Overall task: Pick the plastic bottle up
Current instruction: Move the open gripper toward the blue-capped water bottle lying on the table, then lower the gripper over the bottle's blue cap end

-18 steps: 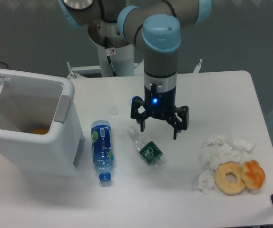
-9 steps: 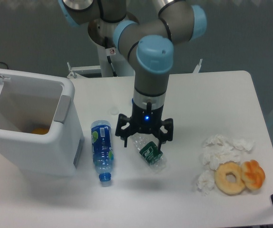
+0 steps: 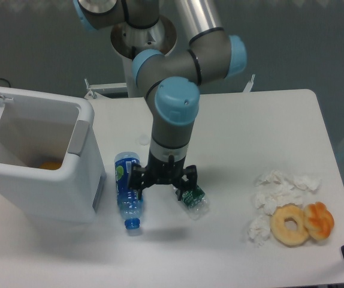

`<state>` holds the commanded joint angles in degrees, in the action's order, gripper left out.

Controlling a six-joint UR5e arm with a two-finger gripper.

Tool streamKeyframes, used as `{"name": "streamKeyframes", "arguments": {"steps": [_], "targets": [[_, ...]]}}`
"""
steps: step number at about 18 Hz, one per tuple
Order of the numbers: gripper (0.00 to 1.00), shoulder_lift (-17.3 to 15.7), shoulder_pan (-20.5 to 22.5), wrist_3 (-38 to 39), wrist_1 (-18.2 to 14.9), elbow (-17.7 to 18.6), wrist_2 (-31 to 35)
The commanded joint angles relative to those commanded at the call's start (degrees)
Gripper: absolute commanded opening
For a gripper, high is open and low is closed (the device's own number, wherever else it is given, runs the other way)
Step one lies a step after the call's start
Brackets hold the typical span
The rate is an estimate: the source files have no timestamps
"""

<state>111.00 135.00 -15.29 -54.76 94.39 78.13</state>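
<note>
two bottles lie on the table (image 3: 256, 120), and ours is the blue bottle (image 3: 127, 187), flat on its side just beside the white bin (image 3: 52, 180), at about four o'clock from it. its base points toward twelve and its blue cap toward six, near the front of the table. the clear bottle (image 3: 193, 200) with the dark green label lies at three o'clock from it, partly hidden under the arm.

our gripper (image 3: 162, 183) hangs over the two bottles, fingers spread wide with nothing between them. one finger sits over the blue bottle's right flank; we cannot tell whether it touches.

we judge the blue bottle light, most likely empty or nearly so, with thin walls that dent under a hard squeeze. its round, smooth body should roll sideways if nudged from one side only, and the glossy label looks slippery. we would take it across the middle of the label, where the body looks widest, fingers at nine and three o'clock, closing evenly from both sides. the neck and cap look too narrow and off-balance for a steady lift. the bin wall at nine o'clock leaves little room for that finger.

tissues (image 3: 277, 195) and two doughnuts (image 3: 301, 223) lie well apart at three to four o'clock.
</note>
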Motion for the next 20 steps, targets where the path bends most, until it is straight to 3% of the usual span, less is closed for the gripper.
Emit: {"name": "streamKeyframes", "arguments": {"steps": [11, 20], "targets": [[1.0, 4.57, -4.92, -0.17, -0.09, 0.17, 3.69], [1.0, 5.28, -4.05, -1.05, 0.09, -0.44, 3.69]]}}
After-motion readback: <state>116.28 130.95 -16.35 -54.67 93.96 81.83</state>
